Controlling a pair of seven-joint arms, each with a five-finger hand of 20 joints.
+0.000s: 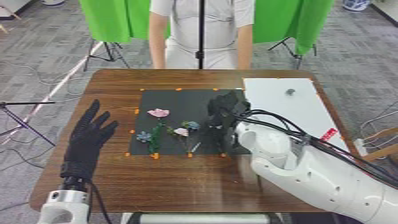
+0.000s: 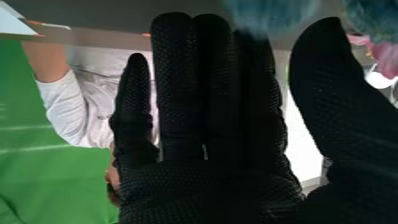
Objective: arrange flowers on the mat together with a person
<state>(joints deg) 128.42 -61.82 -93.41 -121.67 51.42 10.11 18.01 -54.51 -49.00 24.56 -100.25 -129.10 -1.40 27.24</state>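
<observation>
Right hand [image 1: 227, 109]: fingers straight, thumb apart, over mat's [image 1: 187, 98] right part; can't tell if it holds anything. Flowers [image 1: 158, 113] lie on mat, left of it, long axes roughly near-to-far, heads far, stems near. Left hand [image 1: 86, 136] left of mat, fingers extended.

Green cloth [image 1: 107, 20] and grey carpet [image 1: 49, 57] beyond the table [image 1: 178, 182]
An upright black pole [image 1: 201, 42] stands between the green stretches, a blue-and-white pot [image 1: 356, 4] (cut off on top) sits far right, and a white sheet [image 1: 284, 112] bears a small grey thing [image 1: 290, 92].
</observation>
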